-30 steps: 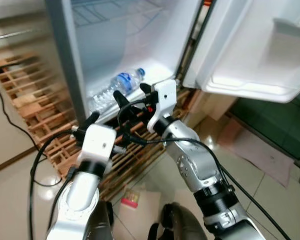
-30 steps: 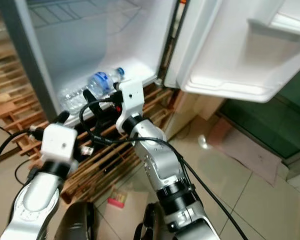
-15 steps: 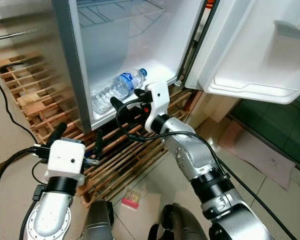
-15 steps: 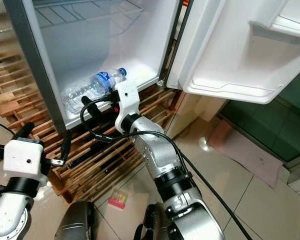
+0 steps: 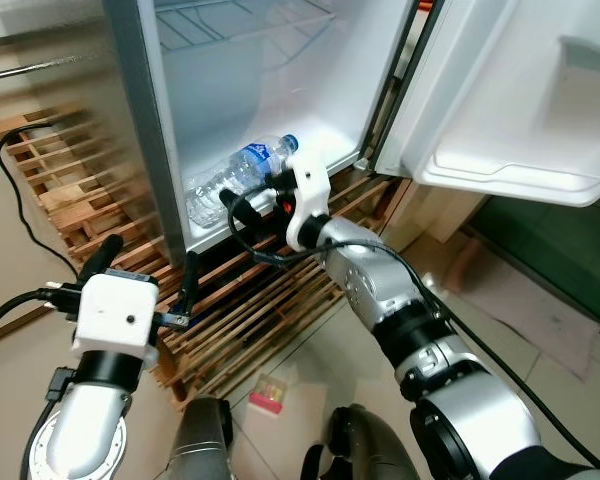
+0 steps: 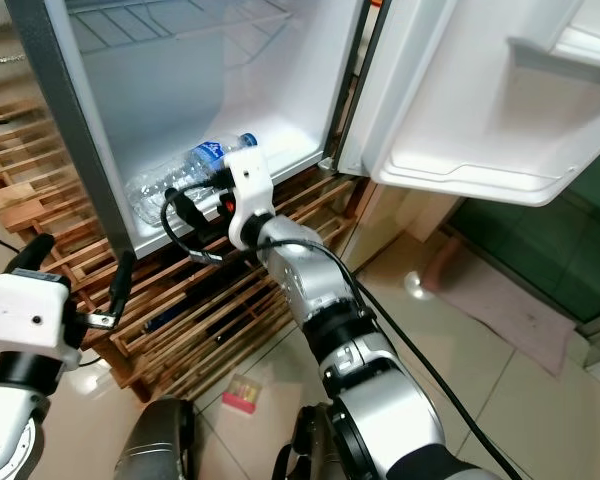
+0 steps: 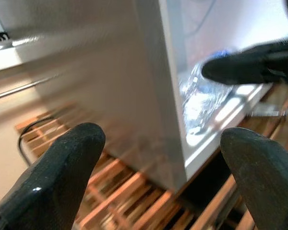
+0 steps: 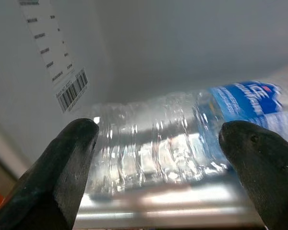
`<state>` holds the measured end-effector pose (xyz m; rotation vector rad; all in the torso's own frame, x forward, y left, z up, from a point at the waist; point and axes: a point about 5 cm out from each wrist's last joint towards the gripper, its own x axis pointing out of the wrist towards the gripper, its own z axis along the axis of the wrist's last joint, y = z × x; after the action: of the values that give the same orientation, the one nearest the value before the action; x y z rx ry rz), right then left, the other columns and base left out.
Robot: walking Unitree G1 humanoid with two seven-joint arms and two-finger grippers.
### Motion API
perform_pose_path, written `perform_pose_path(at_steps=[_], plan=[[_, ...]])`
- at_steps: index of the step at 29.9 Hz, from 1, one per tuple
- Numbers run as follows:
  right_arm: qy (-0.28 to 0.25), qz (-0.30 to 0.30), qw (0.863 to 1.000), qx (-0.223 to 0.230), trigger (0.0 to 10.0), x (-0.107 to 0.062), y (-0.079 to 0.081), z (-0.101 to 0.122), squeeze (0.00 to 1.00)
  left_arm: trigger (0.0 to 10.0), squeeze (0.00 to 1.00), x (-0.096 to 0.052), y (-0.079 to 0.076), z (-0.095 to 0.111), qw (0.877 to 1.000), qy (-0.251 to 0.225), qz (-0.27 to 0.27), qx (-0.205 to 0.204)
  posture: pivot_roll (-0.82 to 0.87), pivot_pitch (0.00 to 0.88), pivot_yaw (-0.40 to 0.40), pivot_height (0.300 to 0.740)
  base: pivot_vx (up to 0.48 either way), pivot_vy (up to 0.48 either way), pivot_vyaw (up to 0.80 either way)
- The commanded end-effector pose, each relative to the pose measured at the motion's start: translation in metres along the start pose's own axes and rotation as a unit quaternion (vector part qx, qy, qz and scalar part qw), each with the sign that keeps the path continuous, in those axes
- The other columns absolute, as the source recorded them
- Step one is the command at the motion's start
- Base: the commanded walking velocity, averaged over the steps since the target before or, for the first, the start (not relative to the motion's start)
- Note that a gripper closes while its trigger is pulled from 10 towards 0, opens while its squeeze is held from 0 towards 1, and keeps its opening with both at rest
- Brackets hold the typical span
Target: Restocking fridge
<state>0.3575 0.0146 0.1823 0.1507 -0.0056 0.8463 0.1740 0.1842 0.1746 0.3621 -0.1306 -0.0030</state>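
A clear water bottle [image 5: 236, 176] with a blue label lies on its side on the floor of the open fridge [image 5: 270, 90]. My right gripper [image 5: 257, 192] reaches in at the fridge's front lip, right at the bottle. In the right wrist view its fingers [image 8: 69, 163] stand open, with the bottle [image 8: 173, 139] lying across the gap beyond the tips. My left gripper [image 5: 148, 268] is open and holds nothing, low in front of the wooden pallet, left of the fridge. The left wrist view looks past its fingers [image 7: 62, 163] at the fridge's side wall and the bottle [image 7: 201, 98].
The fridge stands on a slatted wooden pallet [image 5: 70, 175]. Its white door [image 5: 500, 110] hangs open to the right. A black cable [image 5: 8, 195] runs over the floor at left. A small pink box [image 5: 265, 392] lies on the tiles near my feet.
My right gripper has pushed forward to the bottle at the fridge's lip. My left arm has moved to the left, away from the fridge. The camera has shifted slightly.
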Motion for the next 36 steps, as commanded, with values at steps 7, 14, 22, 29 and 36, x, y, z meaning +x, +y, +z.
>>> perform_pose_path(at_steps=[7,14,22,29,36], plan=[[-0.037,0.093,0.995,0.012,10.0,0.047,0.08,0.026,0.0,10.0,0.0,-0.007,0.001,0.003,1.0,0.016,-0.018,-0.004,0.31,0.247,-0.076,0.66,0.0,0.0,0.0],[-0.129,0.103,0.985,-0.057,10.0,0.047,0.088,0.057,0.0,10.0,0.0,-0.004,0.0,0.005,1.0,0.019,-0.023,-0.007,0.28,0.268,-0.086,0.66,0.0,0.0,0.0],[-0.14,0.048,0.989,-0.013,10.0,0.007,0.061,0.041,0.0,10.0,0.0,0.006,-0.006,0.006,0.999,0.003,-0.032,-0.038,0.22,0.264,-0.095,0.66,0.0,0.0,0.0],[-0.076,0.032,0.996,0.04,10.0,-0.014,0.051,0.001,0.0,10.0,0.0,0.011,-0.007,0.0,0.998,0.007,-0.03,-0.046,0.2,0.248,-0.113,0.66,0.0,0.0,0.0],[-0.051,0.057,0.994,0.08,10.0,-0.018,0.062,0.001,0.0,10.0,0.0,0.011,-0.007,0.0,0.999,0.005,-0.019,-0.05,0.21,0.247,-0.121,0.66,0.0,0.0,0.0]])
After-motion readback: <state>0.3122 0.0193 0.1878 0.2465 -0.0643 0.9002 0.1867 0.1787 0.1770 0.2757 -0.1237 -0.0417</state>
